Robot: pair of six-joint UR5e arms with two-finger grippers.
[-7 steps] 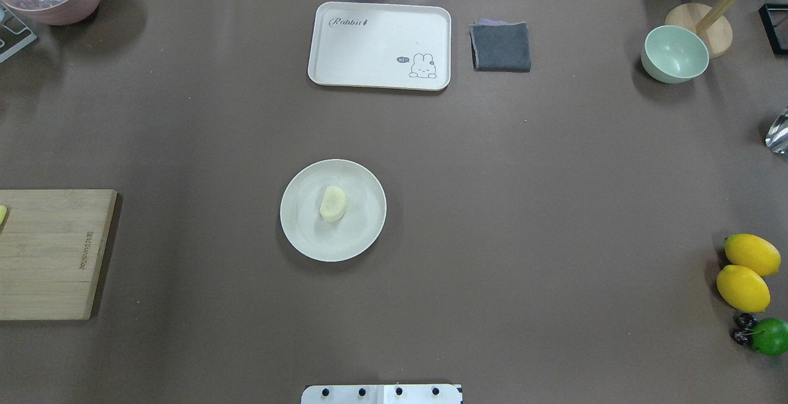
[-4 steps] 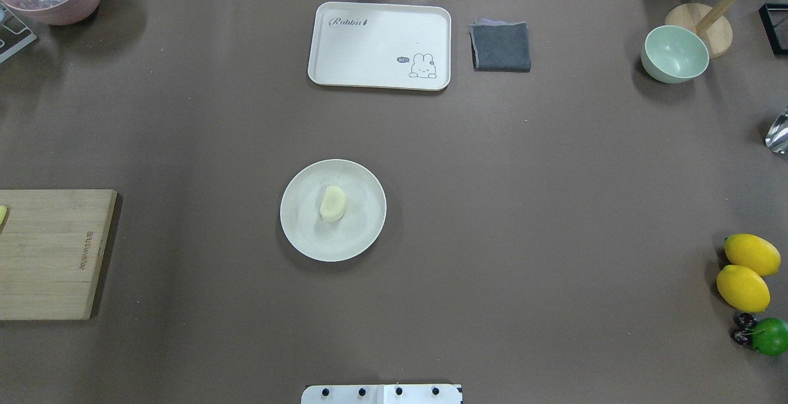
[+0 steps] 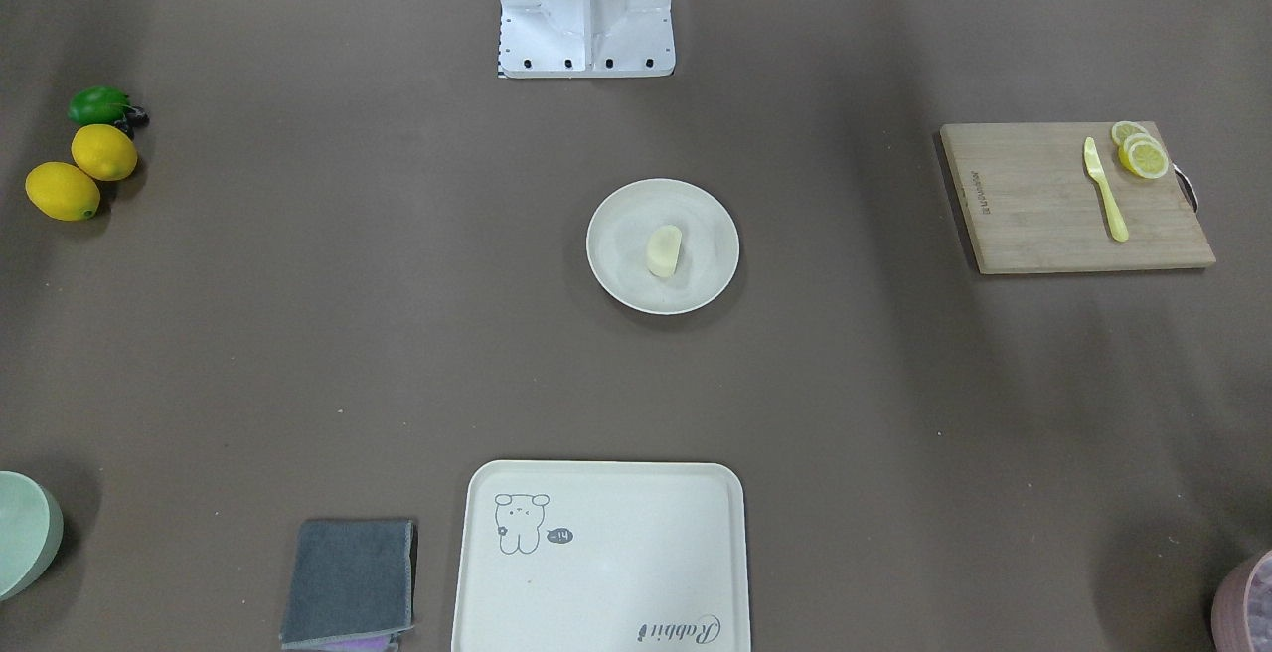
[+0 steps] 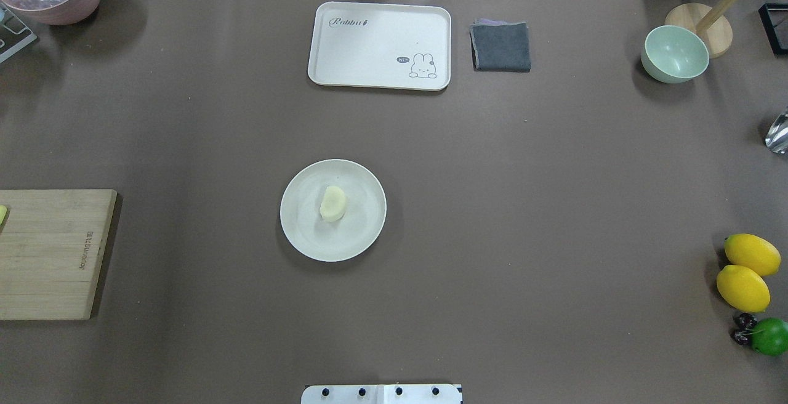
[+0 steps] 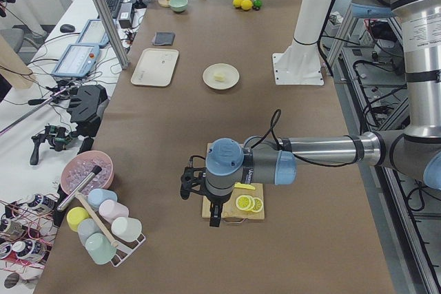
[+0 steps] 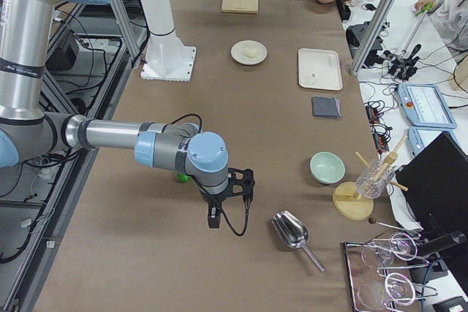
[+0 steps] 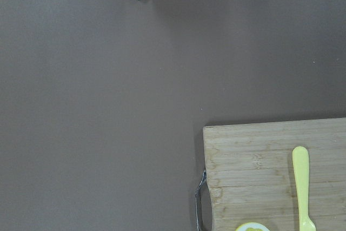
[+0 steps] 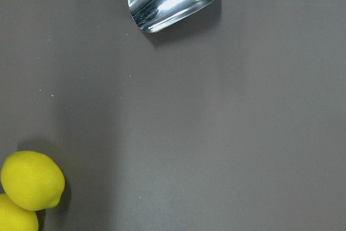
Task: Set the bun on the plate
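One small, pale cream, rounded bun [image 4: 333,203] is already lying mid-plate on the round cream-white shallow plate [image 4: 308,238], long axis twelve-to-six overhead. The left hand [image 5: 200,187] is hanging toward nine o'clock and probably nearer, the right hand [image 6: 232,184] toward four; I cannot tell whether either is clenched or released.

My overhead camera is looking forward and down from behind the robot base [image 4: 381,393], showing the plate [image 4: 308,231] centrally, the tray [image 4: 369,47] at 12 o'clock. The front-facing one is looking back, putting that tray at 6 o'clock. Side cameras are looking along the table [image 5: 172,135] from its ends. Wrist cameras are looking straight down, close: left at the cutting board [image 7: 254,171], right at a lemon [image 8: 32,181].
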